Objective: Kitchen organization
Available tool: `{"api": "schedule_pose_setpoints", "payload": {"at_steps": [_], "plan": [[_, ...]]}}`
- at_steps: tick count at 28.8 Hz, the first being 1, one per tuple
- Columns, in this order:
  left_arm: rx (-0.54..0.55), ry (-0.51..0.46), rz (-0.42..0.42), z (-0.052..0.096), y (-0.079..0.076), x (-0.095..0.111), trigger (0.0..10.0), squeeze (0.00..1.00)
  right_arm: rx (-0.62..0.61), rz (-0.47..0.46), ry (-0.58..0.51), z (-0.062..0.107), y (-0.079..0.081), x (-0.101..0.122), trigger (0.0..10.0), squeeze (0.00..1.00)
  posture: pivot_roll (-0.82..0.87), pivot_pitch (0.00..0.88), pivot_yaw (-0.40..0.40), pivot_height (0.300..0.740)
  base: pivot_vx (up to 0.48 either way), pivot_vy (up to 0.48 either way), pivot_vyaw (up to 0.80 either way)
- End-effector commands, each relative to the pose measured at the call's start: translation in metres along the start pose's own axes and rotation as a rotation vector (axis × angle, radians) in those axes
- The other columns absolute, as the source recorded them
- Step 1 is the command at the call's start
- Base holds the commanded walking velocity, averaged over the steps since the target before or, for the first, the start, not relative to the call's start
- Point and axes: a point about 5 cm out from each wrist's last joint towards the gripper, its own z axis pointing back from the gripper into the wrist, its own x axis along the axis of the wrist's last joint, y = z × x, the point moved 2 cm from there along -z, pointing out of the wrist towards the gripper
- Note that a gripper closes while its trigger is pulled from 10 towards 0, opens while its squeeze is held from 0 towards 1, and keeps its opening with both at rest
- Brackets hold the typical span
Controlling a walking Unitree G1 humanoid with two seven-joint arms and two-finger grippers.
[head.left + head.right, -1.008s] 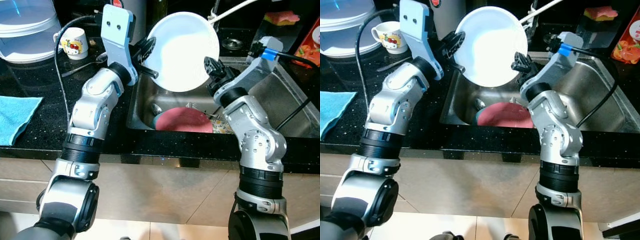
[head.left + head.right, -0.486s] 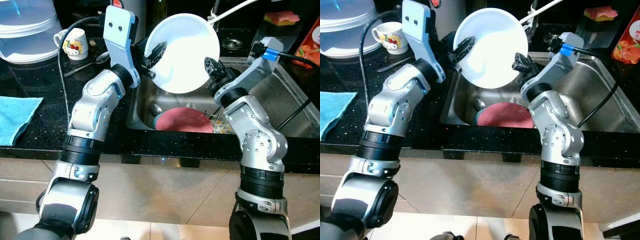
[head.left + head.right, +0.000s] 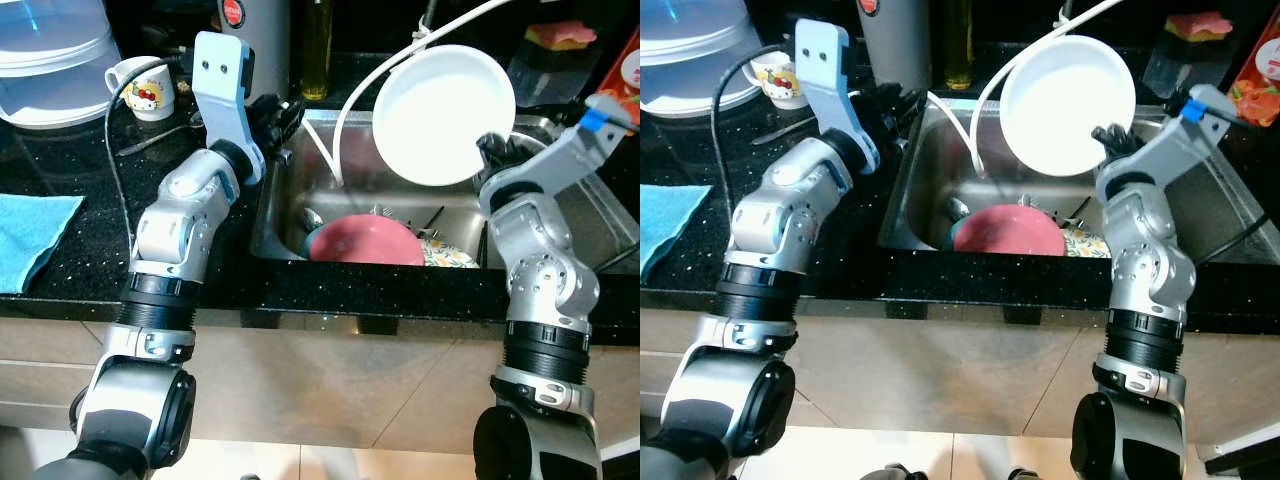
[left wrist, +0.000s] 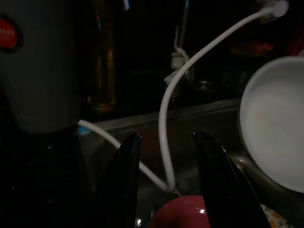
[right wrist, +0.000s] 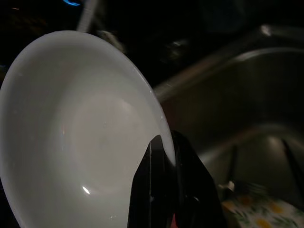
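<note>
Now, line by line:

Task's thing: round white glazed bowl (image 3: 444, 113), held tilted on edge above the stainless steel sink (image 3: 590, 215), its hollow facing the robot's head.

Hold: right pincer (image 3: 492, 152) is clamped on the bowl's lower rim, one black finger (image 5: 161, 190) against the inner wall, the other behind it.

Handling, as a judgement: stiff, probably ceramic, so fragile and fairly heavy for a grip at a single point on the rim; the glaze looks smooth and may be wet, so it could slip or swing. A rim pinch is the only hold on offer, and a slow, low carry looks safest.

Left pincer (image 4: 164, 185): empty, fingers apart at a middling width, above the sink's left edge and well apart from the bowl.

Below the bowl: pink round plate (image 3: 362, 240) lying in the sink, a flower-patterned dish (image 3: 445, 255) just beside it, cutlery behind.

Hazard nearby: thin white hose (image 3: 345, 120) looping down into the basin near the bowl's left side.

Desk: black speckled stone desk (image 3: 70, 160) carrying a small cartoon-printed mug (image 3: 145, 80) and a blue cloth (image 3: 30, 235) at the far left.
</note>
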Motion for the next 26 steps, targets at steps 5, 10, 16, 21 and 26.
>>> {"api": "schedule_pose_setpoints", "payload": {"at_steps": [5, 10, 16, 21, 26], "plan": [[0.041, 0.047, -0.003, 0.001, 0.007, -0.008, 10.0, 0.00, -0.143, 0.027, 0.107, -0.008, -0.020, -0.021, 10.0, 0.00, 0.12, 0.090, 0.035, 0.740, 0.000, 0.000, 0.00], [0.043, 0.052, 0.000, 0.001, 0.007, -0.009, 10.0, 0.00, -0.099, -0.044, 0.179, -0.020, -0.012, -0.027, 10.0, 0.00, 0.11, 0.095, 0.039, 0.740, 0.000, 0.000, 0.00], [-0.053, 0.077, -0.074, 0.002, -0.014, -0.017, 10.0, 0.00, -0.057, 0.040, 0.374, -0.027, -0.008, -0.062, 10.0, 0.00, 0.11, 0.100, 0.025, 0.740, 0.000, 0.000, 0.00], [-0.079, 0.097, -0.070, 0.005, -0.023, -0.024, 10.0, 0.00, -0.032, 0.083, 0.454, -0.024, -0.006, -0.085, 10.0, 0.00, 0.11, 0.106, 0.019, 0.740, 0.000, 0.000, 0.00], [-0.089, 0.107, -0.065, 0.005, -0.025, -0.027, 10.0, 0.00, 0.079, 0.084, 0.490, -0.024, 0.009, -0.095, 10.0, 0.75, 0.11, 0.104, 0.018, 0.740, 0.000, 0.000, 0.00]]}}
